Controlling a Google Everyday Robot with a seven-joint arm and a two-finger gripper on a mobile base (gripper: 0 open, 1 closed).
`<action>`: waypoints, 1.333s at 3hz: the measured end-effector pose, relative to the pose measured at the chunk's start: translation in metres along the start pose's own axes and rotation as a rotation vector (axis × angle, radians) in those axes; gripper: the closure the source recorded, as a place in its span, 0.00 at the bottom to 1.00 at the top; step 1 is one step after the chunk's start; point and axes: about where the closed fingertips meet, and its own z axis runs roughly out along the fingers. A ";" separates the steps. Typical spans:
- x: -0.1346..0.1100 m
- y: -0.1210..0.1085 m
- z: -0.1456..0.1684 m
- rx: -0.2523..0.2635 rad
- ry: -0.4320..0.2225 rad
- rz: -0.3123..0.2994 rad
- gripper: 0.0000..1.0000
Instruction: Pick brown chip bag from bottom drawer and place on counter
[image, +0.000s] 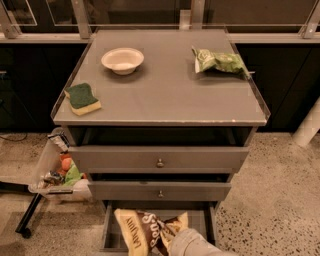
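The brown chip bag (142, 231) is being lifted tilted out of the open bottom drawer (110, 230), near its front, white script lettering facing me. My gripper (169, 236) comes in from the bottom right on a pale arm and is shut on the bag's right side; the wrist hides most of the fingers. The counter (165, 95) is the grey top of the cabinet above.
On the counter are a white bowl (122, 60), a green-and-yellow sponge (82, 98) and a green chip bag (218, 61). The two knobbed drawers above stand slightly open. A clear bin of items (55, 170) hangs at the cabinet's left. A white post (310, 125) stands right.
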 end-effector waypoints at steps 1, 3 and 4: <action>-0.071 0.028 -0.045 -0.044 -0.103 -0.103 1.00; -0.092 0.051 -0.060 -0.086 -0.125 -0.177 1.00; -0.107 0.047 -0.068 -0.105 -0.135 -0.245 1.00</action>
